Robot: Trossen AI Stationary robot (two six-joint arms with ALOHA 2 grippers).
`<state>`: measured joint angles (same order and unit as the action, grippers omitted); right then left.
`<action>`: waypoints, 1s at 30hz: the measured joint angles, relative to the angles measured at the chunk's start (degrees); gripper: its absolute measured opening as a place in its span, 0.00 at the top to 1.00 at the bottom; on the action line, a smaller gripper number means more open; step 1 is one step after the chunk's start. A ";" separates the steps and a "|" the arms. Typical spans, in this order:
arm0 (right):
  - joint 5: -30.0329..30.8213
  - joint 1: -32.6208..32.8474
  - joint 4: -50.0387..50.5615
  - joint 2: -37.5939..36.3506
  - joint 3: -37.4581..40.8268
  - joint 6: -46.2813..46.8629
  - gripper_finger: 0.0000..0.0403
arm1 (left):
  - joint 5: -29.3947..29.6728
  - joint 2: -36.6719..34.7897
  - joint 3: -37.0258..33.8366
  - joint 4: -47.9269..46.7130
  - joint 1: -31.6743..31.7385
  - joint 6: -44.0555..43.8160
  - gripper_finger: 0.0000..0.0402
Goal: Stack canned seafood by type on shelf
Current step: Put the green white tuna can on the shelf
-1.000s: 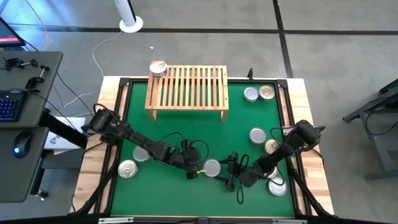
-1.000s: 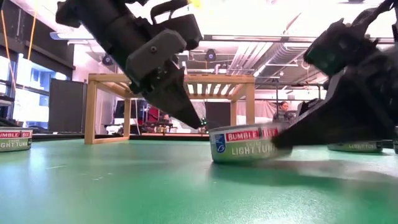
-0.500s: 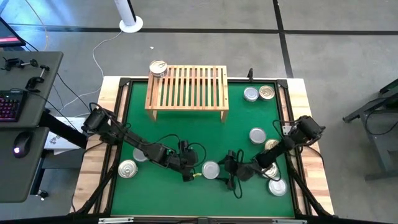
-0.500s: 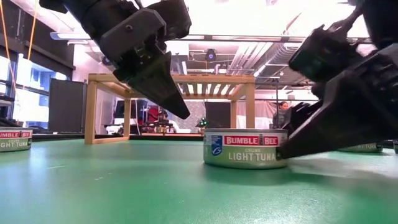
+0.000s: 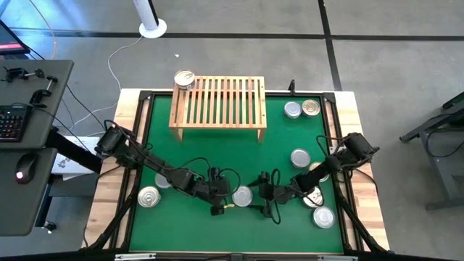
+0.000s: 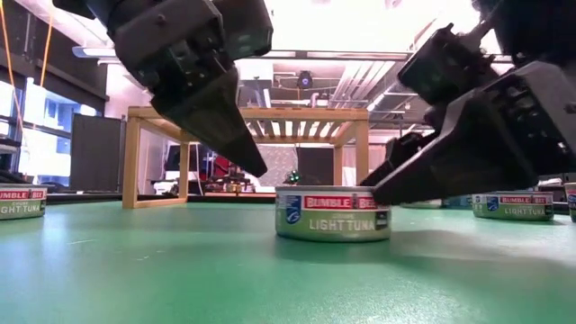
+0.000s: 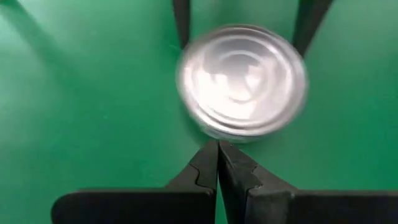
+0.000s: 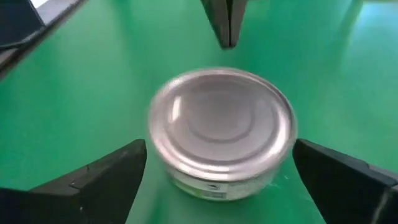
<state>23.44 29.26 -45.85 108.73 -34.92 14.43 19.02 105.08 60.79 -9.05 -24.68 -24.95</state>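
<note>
Both arms reach low over the green mat [image 5: 217, 156], meeting near its front edge. The left arm stretches in from the mat's left side, its wrist angled down, and the left gripper [image 7: 217, 163] has its two fingers pressed together — tips touching. The right arm comes in from the mat's right side, bent at the elbow, and the right gripper [image 8: 221, 168] is spread wide — fingers well apart, low to the mat.
</note>
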 joint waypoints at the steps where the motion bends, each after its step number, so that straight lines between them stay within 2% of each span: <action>1: 0.53 0.36 -0.72 0.03 0.01 -0.43 0.01 | -1.30 0.00 -0.02 -0.02 -0.19 -0.02 1.00; 3: 0.61 0.74 -2.21 0.04 0.02 -1.03 0.01 | -3.05 0.00 -0.02 -0.07 -0.77 -0.02 1.00; 10: 0.91 -0.74 -2.54 0.04 0.02 -1.30 0.01 | -2.04 2.95 -0.08 4.14 -0.93 0.22 1.00; 17: -2.93 -1.65 -2.22 0.04 0.01 -2.67 0.01 | -3.29 6.74 -0.13 9.86 0.16 1.01 1.00; 23: 0.00 -1.14 -1.34 -3.28 0.09 -7.47 0.01 | -3.05 7.32 -0.10 10.51 1.60 1.05 1.00; 27: 1.95 0.74 7.21 -8.46 0.09 -4.51 0.01 | -3.42 7.30 -0.10 10.31 1.80 1.05 1.00; 30: 4.82 3.73 14.14 -9.46 0.13 1.03 0.01 | -3.45 7.30 -0.10 10.29 1.60 1.05 1.00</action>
<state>28.26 32.99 -31.71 99.27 -34.79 15.46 15.57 112.38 60.69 1.23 -23.08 -23.90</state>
